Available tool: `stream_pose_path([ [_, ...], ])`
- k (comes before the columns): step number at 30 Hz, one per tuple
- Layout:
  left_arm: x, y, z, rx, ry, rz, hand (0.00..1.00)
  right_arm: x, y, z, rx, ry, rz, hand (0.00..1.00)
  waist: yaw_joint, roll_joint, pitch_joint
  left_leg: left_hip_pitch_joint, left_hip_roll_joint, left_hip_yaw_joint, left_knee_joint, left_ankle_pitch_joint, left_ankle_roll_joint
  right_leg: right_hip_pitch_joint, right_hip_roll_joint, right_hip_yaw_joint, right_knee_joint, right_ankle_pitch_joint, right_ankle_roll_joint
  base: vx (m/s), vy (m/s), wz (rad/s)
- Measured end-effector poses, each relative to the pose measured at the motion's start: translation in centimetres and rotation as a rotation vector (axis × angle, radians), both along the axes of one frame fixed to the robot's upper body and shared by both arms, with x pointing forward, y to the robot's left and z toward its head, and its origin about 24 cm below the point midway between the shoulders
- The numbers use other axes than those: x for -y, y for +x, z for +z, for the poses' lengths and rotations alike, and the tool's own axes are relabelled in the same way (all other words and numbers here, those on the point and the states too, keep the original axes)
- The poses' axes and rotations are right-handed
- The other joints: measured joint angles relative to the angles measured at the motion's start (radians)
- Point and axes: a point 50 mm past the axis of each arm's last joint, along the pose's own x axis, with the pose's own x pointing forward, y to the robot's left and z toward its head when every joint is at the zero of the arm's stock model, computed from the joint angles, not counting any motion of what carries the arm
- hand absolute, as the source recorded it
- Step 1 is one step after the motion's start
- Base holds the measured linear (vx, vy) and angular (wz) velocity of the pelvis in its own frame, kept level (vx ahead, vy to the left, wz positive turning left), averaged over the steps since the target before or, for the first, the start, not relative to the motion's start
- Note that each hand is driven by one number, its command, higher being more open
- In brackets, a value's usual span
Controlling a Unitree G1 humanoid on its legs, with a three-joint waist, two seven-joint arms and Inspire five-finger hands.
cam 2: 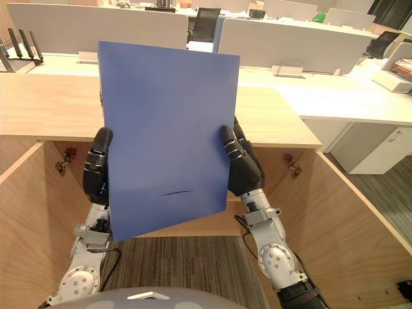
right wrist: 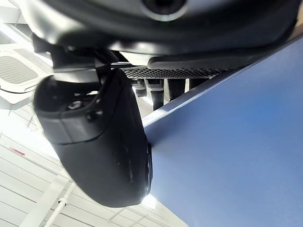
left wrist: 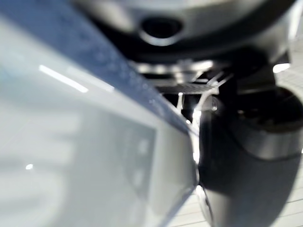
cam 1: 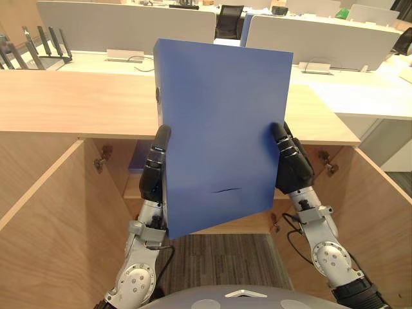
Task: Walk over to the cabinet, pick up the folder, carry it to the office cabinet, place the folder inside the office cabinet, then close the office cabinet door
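Blue folder (cam 1: 222,129) is up in front of the open office cabinet (cam 1: 45,219), left hand (cam 1: 154,168) and right hand (cam 1: 291,162) each pinching a side edge. I'd lower it level under the countertop (cam 1: 77,103), grips even, then slide it in.

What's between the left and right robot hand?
The blue folder, pinched at its sides by left robot hand and right robot hand; both eye views show it.
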Motion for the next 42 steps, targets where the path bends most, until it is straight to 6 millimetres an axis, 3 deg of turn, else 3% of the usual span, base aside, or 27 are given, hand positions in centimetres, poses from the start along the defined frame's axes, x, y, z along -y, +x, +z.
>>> stream_pose_path([
  [9, -0.1, -0.1, 0.4, 0.045, 0.127, 0.078, 0.0, 0.4, 0.3, 0.4, 0.023, -0.021, -0.046, 0.0, 0.0, 0.006, 0.005, -0.002, 0.0, -0.003, 0.0, 0.002, -0.001, 0.0, 0.001, -0.004, -0.002, 0.002, 0.001, 0.0, 0.0, 0.0],
  [13, -0.6, -0.4, 0.4, 0.071, 0.281, 0.163, 0.0, 0.7, 1.2, 1.4, 0.052, 0.003, -0.117, 0.0, -0.001, 0.01, 0.009, -0.002, 0.0, -0.003, 0.0, 0.002, 0.0, 0.005, 0.001, -0.005, -0.016, 0.01, 0.002, 0.0, 0.0, 0.0],
  [14, -0.6, -0.6, 0.4, 0.072, 0.311, 0.17, 1.0, 0.9, 1.4, 1.6, 0.059, 0.015, -0.133, 0.0, -0.001, 0.011, 0.01, -0.002, 0.0, -0.003, 0.0, 0.002, 0.0, 0.007, 0.002, -0.006, -0.019, 0.012, 0.002, 0.0, 0.0, 0.0],
  [18, -0.7, -0.8, 0.3, 0.089, 0.513, 0.286, 1.0, 1.4, 2.1, 3.2, 0.133, 0.01, -0.196, 0.0, 0.001, 0.018, 0.019, -0.002, 0.0, -0.004, 0.0, 0.003, 0.0, 0.018, 0.004, -0.011, -0.04, 0.023, 0.003, 0.0, 0.0, 0.0],
  [27, -0.7, -0.8, -0.5, 0.086, 0.917, 0.415, 1.0, 1.1, 2.1, 4.4, 0.204, -0.073, -0.201, 0.0, 0.006, 0.024, 0.024, -0.003, 0.0, -0.002, 0.0, 0.002, -0.001, 0.022, 0.005, -0.01, -0.053, 0.029, 0.002, 0.0, 0.0, 0.0],
  [42, -1.2, -1.1, -1.0, 0.01, 0.921, 0.461, 1.0, 0.4, 2.2, 4.0, 0.179, -0.074, -0.171, 0.0, 0.026, 0.026, 0.025, -0.004, 0.0, -0.001, 0.0, 0.001, -0.002, 0.022, 0.006, -0.01, -0.054, 0.029, 0.002, 0.0, 0.0, 0.0],
])
